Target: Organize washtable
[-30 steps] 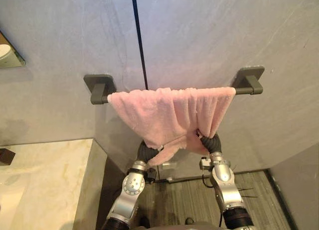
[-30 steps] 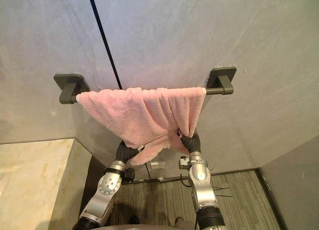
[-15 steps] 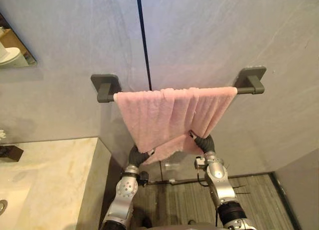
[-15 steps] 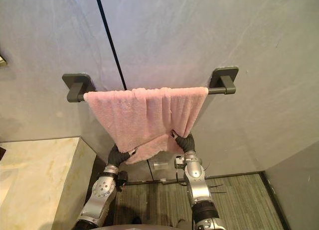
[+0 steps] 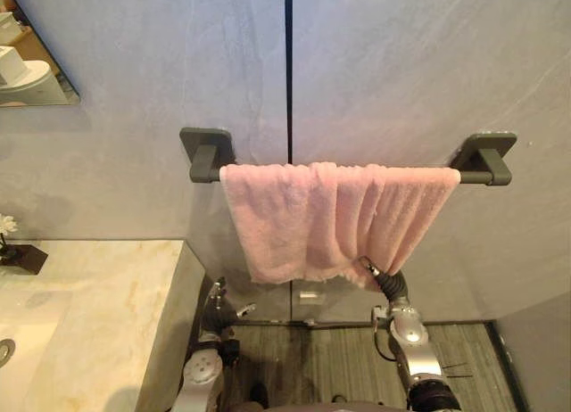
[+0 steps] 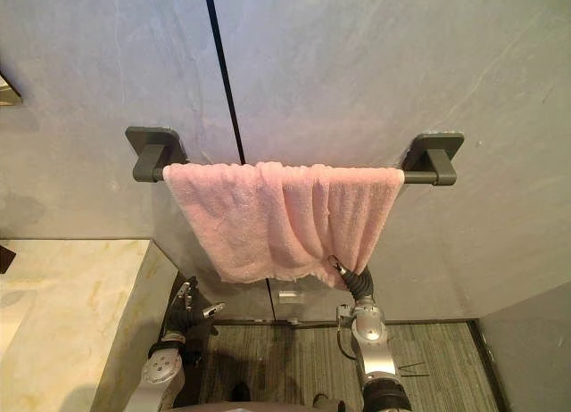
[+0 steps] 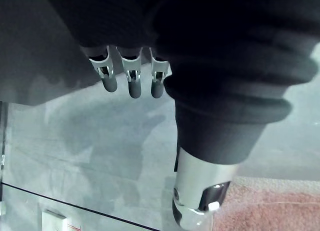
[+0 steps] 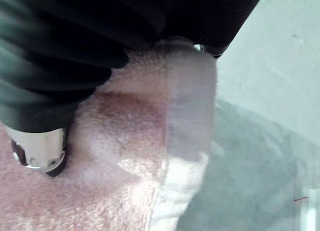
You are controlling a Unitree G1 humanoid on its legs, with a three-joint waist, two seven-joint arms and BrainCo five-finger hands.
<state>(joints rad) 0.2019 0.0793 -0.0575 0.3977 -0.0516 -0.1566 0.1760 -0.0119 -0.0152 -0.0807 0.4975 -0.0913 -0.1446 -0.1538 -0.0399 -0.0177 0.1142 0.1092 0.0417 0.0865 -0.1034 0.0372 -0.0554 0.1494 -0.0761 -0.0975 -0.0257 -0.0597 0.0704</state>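
head stereo facing towel (image 5: 303, 218), wrists close

Pink towel (image 5: 312, 216); dark grey rail (image 5: 206, 155); pale grey wall (image 5: 401, 64); cream marbled countertop (image 5: 98, 305); grey striped floor (image 5: 335, 363).

Left arm: set low, forearm upright. Left robot hand (image 6: 187, 312) is raised, its fingers (image 7: 131, 83) straight and slightly spread and the thumb held apart. It holds nothing.

Right arm: forearm upright, wrist bent forward. Right robot hand (image 6: 355, 282) sits higher than the left one, its fingers and thumb (image 8: 39, 153) opening to let go of the lower corner of the pink towel (image 6: 277, 220).
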